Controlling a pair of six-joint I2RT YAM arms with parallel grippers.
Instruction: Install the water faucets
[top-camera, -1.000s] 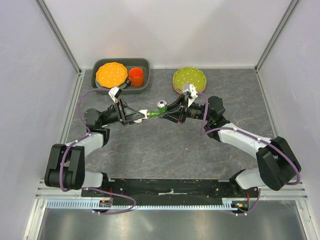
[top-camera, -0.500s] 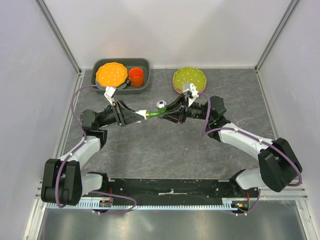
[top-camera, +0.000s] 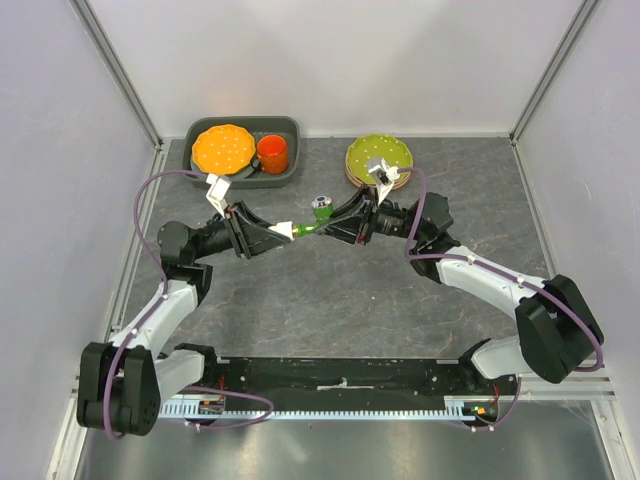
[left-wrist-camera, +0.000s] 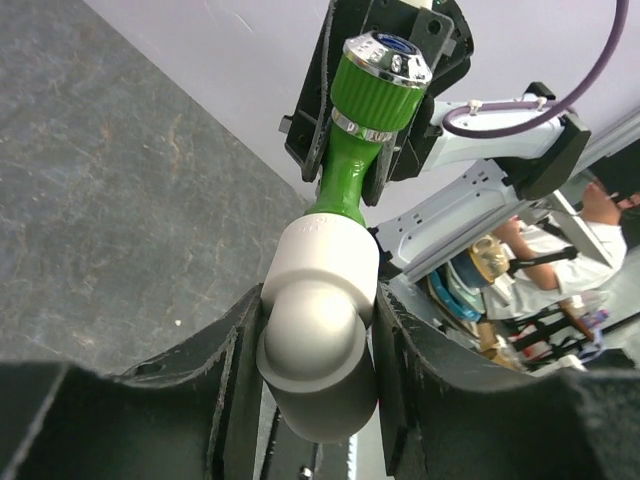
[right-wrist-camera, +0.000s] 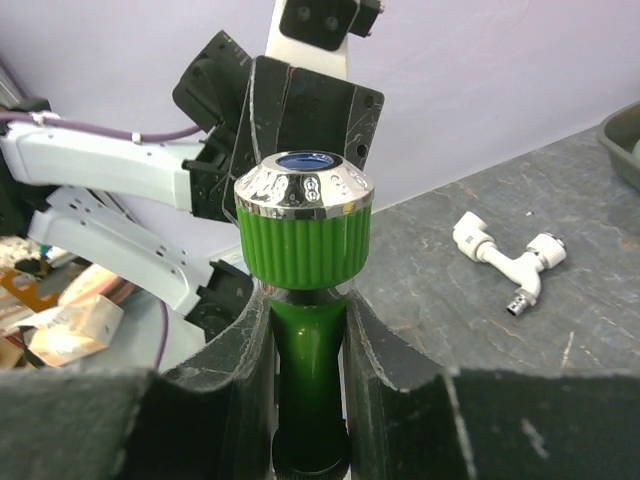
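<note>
The green faucet (top-camera: 310, 227) with a ribbed knob and chrome cap (top-camera: 322, 204) hangs in the air above the table's middle, between both grippers. My right gripper (top-camera: 340, 226) is shut on its green stem (right-wrist-camera: 310, 340), with the knob (right-wrist-camera: 303, 235) just above the fingers. My left gripper (top-camera: 272, 234) is shut on the white elbow end piece (left-wrist-camera: 318, 320), which sits on the end of the green stem (left-wrist-camera: 345, 170). The all-white faucet (right-wrist-camera: 505, 255) lies on the table, seen only in the right wrist view.
A grey tray (top-camera: 290, 125) at the back left holds an orange plate (top-camera: 223, 147) and an orange cup (top-camera: 272, 153). A stack of green plates (top-camera: 380, 155) sits at the back centre right. Enclosure walls stand on both sides.
The left arm has swung its elbow towards the front and turned its wrist. The right wrist has turned slightly. The joined faucet has risen a little and tilted, still held by both.
</note>
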